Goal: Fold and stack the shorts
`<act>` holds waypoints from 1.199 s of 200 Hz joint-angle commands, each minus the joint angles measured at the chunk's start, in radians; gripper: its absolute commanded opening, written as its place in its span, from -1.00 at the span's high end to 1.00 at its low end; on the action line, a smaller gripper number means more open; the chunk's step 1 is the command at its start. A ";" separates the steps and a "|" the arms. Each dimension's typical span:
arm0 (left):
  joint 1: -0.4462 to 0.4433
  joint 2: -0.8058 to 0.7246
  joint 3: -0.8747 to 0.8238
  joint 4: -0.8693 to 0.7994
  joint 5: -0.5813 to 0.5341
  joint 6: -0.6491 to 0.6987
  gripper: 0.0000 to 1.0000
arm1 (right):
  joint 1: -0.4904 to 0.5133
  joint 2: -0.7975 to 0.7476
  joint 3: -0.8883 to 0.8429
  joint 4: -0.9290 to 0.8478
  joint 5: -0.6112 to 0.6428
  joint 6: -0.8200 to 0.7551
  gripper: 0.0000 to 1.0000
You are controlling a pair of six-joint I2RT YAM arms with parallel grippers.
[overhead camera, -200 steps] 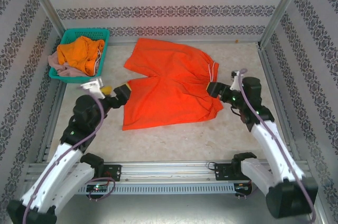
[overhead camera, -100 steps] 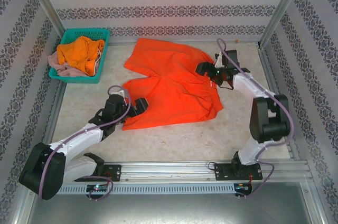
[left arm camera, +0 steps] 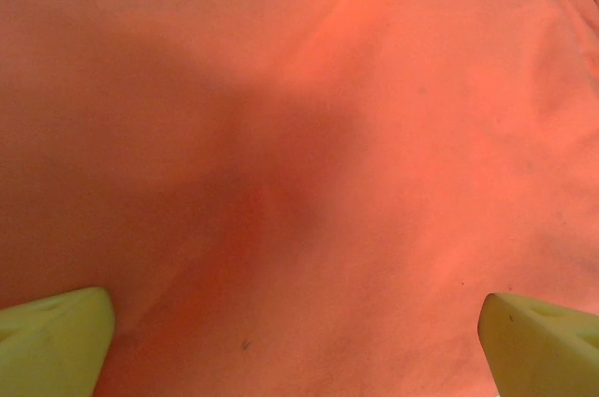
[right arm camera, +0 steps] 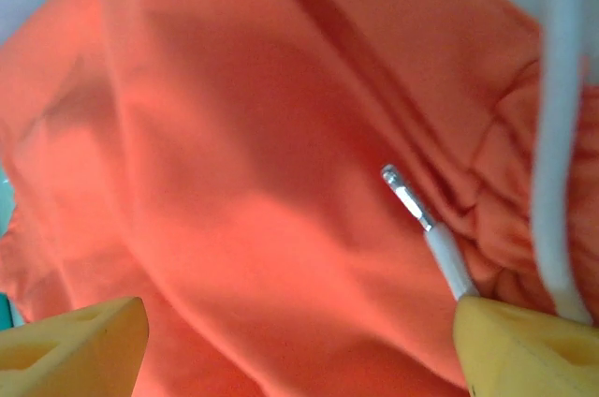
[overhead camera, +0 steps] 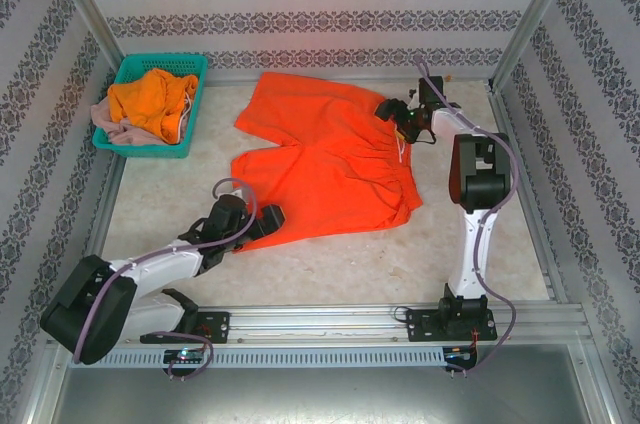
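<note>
Red-orange shorts [overhead camera: 330,159] lie spread flat mid-table, waistband to the right. My left gripper [overhead camera: 272,219] is low at their near-left hem. It is open, its yellow fingertips [left arm camera: 51,341] wide apart over the shorts' cloth [left arm camera: 309,135], with nothing between them. My right gripper [overhead camera: 390,110] is at the far end of the waistband. It is open above the shorts' gathered cloth [right arm camera: 262,182], and a white drawstring [right arm camera: 435,233] with a metal tip lies by its right fingertip. Bright orange shorts [overhead camera: 150,99] and pink shorts [overhead camera: 105,122] sit bunched in the basket.
The teal mesh basket [overhead camera: 190,69] stands at the far left corner. Patterned walls and metal rails close the table on three sides. Bare tabletop shows in front of the shorts [overhead camera: 380,259] and left of them [overhead camera: 160,194].
My left gripper has come nearer and lower, down to the shorts' near-left hem. My right gripper has moved away along the waistband to its far end. The shorts lie as before.
</note>
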 commanded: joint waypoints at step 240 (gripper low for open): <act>-0.219 -0.639 0.107 -0.857 -0.266 -0.175 -1.00 | 0.009 -0.592 -0.284 -0.101 0.034 -0.159 -0.84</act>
